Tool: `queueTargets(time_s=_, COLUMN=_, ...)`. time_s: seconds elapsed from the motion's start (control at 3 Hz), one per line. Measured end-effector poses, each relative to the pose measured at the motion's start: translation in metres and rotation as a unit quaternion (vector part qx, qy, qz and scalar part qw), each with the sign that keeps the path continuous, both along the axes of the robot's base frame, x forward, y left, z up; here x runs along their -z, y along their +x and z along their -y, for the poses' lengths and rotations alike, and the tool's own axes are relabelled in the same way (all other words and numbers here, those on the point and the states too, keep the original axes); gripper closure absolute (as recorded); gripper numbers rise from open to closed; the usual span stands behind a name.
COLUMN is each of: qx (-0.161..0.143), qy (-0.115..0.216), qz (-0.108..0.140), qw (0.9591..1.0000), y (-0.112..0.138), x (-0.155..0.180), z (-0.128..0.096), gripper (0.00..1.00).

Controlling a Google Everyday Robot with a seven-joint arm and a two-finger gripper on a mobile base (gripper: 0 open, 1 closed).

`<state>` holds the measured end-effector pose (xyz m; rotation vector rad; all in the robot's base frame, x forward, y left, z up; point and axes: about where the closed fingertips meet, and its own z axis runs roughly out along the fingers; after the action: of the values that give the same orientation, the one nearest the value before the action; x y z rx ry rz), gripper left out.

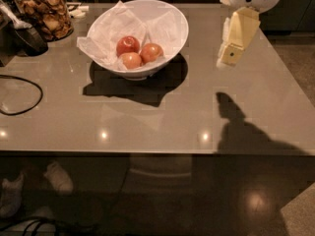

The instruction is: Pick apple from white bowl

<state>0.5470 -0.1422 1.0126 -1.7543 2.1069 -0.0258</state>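
The white bowl [173,19], deep, glossy and lined with crumpled white paper, stands on the grey table at the back, left of centre. Three apples lie in it. The orange-red apple [151,52] is on the right, a deeper red apple [127,44] is behind and to its left, and a paler peach-orange apple [131,60] is in front. My gripper [225,61], cream-coloured under a white wrist, hangs above the table to the right of the bowl. It points down and is well apart from the bowl, with nothing in it.
A glass jar of brown snacks [47,11] stands at the back left, with a dark utensil [24,33] beside it. A black cable [22,100] loops over the table's left side. The table's front edge [157,152] runs across the middle of the view.
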Motion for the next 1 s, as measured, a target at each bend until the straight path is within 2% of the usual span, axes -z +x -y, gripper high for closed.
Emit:
queueTargets(time_s=0.67, qx=-0.017, qy=0.015, qz=-0.022, qw=0.9995, y=0.053, x=0.011, z=-0.032, gripper=0.05)
queueTargets(time_s=1.0, qx=-0.025, qy=0.021, qz=-0.023, qw=0.9992, y=0.07, x=0.012, z=-0.045, gripper=0.04)
